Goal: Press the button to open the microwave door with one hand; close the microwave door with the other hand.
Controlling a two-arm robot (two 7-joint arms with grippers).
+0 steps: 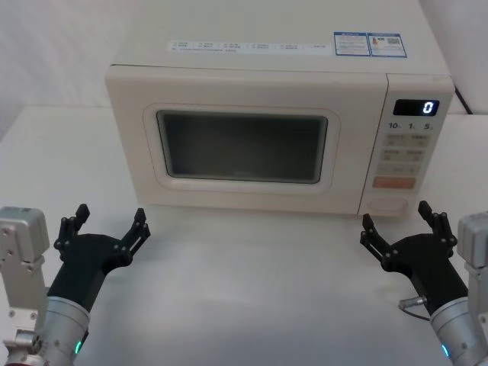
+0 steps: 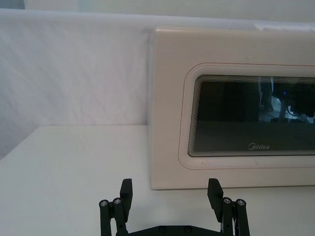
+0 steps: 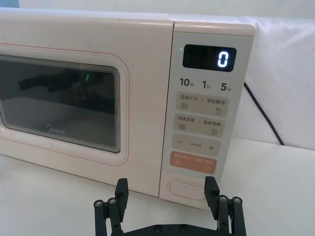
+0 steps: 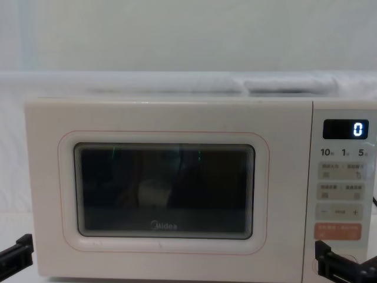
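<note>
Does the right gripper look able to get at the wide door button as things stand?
Probably yes. The right gripper is held open above the table just short of the button, at the foot of the control panel, with nothing between them. The microwave door is shut.

Left gripper (image 1: 111, 223): near left, black fingers (image 1: 139, 226) spread wide, pointing far, holding nothing; grey wrist below. Right gripper (image 1: 396, 223): near right, fingers (image 1: 369, 231) likewise spread wide, pointing far, holding nothing. Both arms level with each other.
</note>
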